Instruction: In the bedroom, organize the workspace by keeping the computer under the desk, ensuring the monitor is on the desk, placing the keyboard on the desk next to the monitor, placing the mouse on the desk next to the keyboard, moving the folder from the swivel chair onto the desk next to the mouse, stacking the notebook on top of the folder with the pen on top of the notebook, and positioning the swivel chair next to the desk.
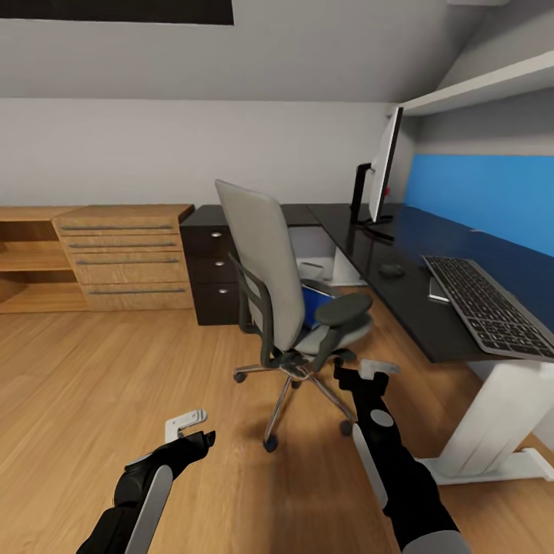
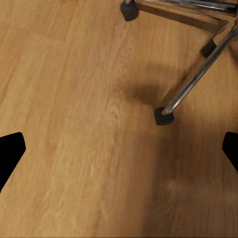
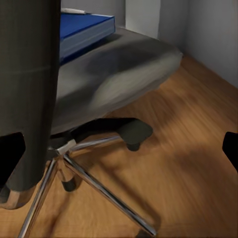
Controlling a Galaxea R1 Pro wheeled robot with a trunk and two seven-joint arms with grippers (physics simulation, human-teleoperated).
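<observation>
Meanwhile, both pincers wide, holding nothing: left gripper point(image 1: 188, 428) over bare floor; right gripper point(image 1: 368, 372) near swivel chair point(image 1: 286, 292) (folder point(image 3: 82, 29) on seat) at 11 o'clock.

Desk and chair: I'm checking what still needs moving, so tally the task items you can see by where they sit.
On the desk: 3 (monitor, mouse, keyboard)
On the swivel chair: 1 (folder)
Total: 4
</observation>
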